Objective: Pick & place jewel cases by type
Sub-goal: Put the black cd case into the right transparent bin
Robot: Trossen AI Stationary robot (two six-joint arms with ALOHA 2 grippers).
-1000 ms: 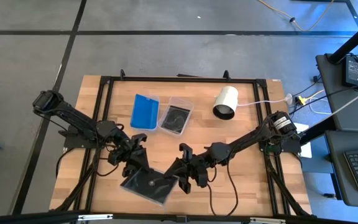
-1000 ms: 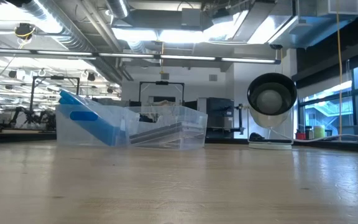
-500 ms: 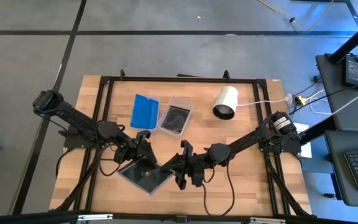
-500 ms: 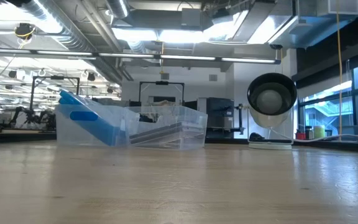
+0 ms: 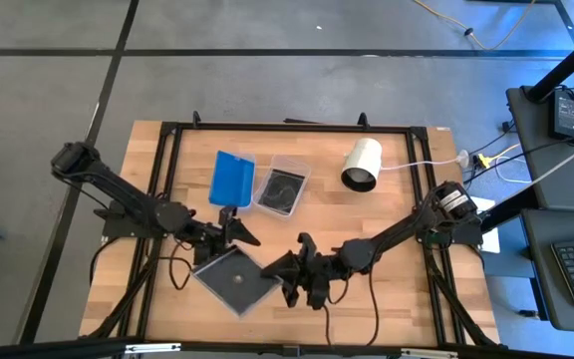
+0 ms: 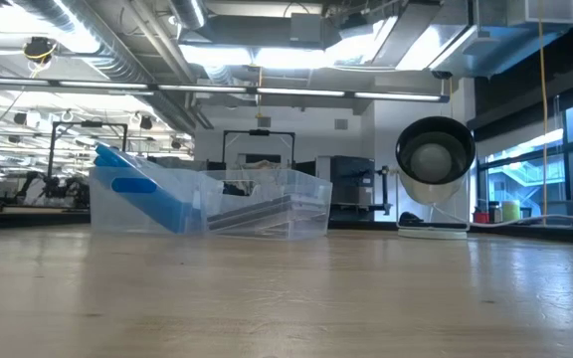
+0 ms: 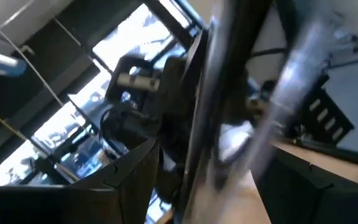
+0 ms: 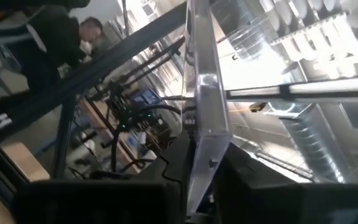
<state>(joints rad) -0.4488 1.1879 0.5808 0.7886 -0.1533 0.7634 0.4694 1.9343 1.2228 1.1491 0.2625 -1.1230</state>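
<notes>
Left arm: reaches from the tabletop's left edge toward its middle front, links low and stretched out.
Left gripper (image 5: 235, 231): near the front centre, wrist rolled, fingers part open just off the edge of a dark jewel case (image 5: 229, 279) seen in the high view.
Right arm: runs from the right edge toward the front centre, elbow low.
Right gripper (image 5: 285, 271): close to the left one, fingers clamped on the case's opposite edge, seen edge-on in the right wrist view.
</notes>
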